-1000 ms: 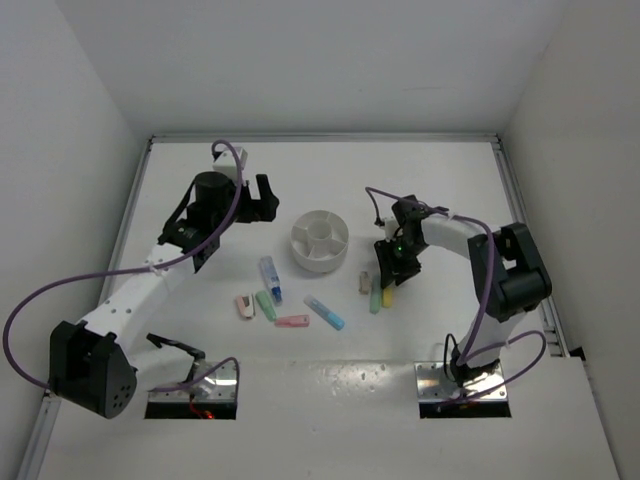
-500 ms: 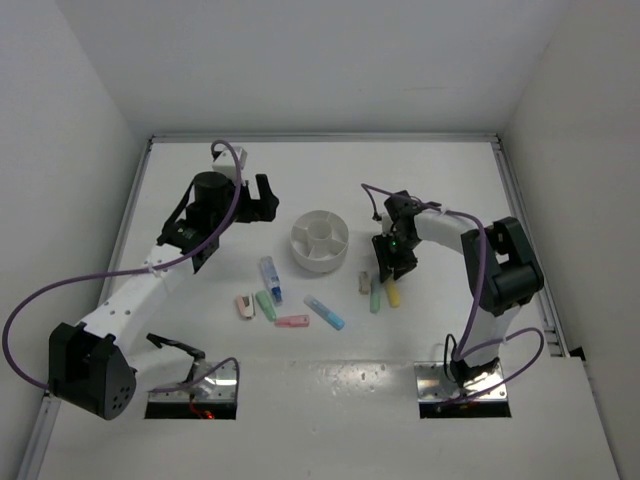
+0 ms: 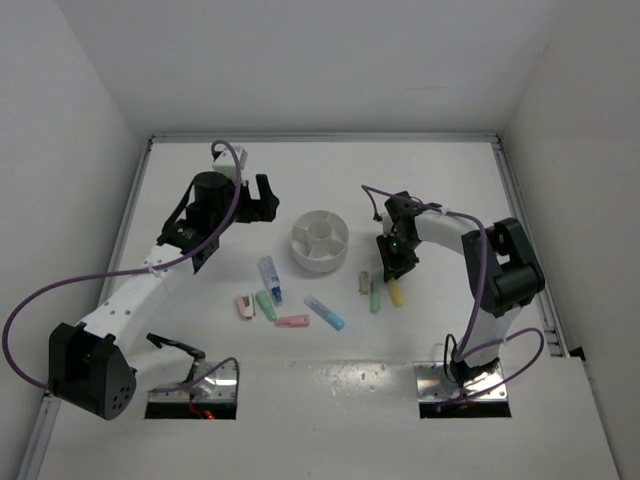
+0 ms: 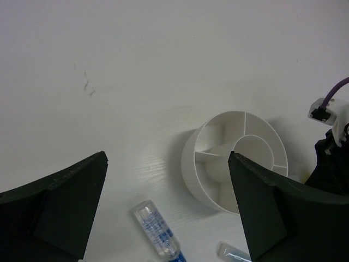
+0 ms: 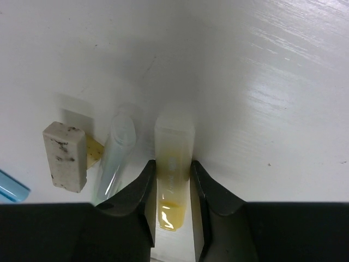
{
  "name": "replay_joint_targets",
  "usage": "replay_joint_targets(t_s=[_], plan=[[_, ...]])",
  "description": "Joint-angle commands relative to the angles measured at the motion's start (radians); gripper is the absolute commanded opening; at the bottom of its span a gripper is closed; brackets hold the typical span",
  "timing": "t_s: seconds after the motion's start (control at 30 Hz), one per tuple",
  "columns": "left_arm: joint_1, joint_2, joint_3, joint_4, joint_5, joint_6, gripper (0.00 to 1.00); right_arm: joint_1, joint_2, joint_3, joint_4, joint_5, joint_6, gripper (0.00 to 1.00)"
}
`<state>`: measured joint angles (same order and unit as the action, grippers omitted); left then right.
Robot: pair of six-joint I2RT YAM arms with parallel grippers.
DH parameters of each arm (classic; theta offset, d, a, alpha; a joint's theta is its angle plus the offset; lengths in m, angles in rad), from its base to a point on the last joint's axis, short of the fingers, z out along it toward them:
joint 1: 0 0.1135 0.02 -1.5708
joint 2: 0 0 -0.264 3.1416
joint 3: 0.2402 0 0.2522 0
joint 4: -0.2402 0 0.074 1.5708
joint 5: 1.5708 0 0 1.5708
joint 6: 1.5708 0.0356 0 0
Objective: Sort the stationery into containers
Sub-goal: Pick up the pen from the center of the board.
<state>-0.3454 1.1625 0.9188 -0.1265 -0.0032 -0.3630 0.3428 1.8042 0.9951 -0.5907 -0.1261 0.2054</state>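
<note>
Right gripper point(image 5: 173, 188) clamps the yellow piece point(image 5: 174, 147), lying flat on the table point(image 5: 262, 65) just beside the green piece point(image 5: 115, 153). Best lift straight up, sparing that neighbour, then cross to the tub point(image 3: 320, 240); left gripper point(image 4: 166, 164) hangs agape

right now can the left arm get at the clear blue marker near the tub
Probably yes: the left fingers are open and hang above the table, and the marker lies uncovered, apart from the tub.

Tub point(image 4: 192, 164) partly hidden behind left tool finger point(image 4: 267, 213); blue piece point(image 5: 10, 188) cut by left edge.
</note>
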Motion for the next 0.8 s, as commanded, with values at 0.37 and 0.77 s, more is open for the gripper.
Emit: replay_joint_targets(t_s=[0.37, 0.77], plan=[[-0.006, -0.027, 0.028, 0.016, 0.012, 0.010, 1.00, 0.022, 0.040, -0.047, 0.058, 0.157, -0.076, 0.46], [-0.006, -0.037, 0.028, 0.016, 0.012, 0.010, 1.00, 0.051, 0.075, -0.038, 0.060, 0.140, -0.086, 0.02]])
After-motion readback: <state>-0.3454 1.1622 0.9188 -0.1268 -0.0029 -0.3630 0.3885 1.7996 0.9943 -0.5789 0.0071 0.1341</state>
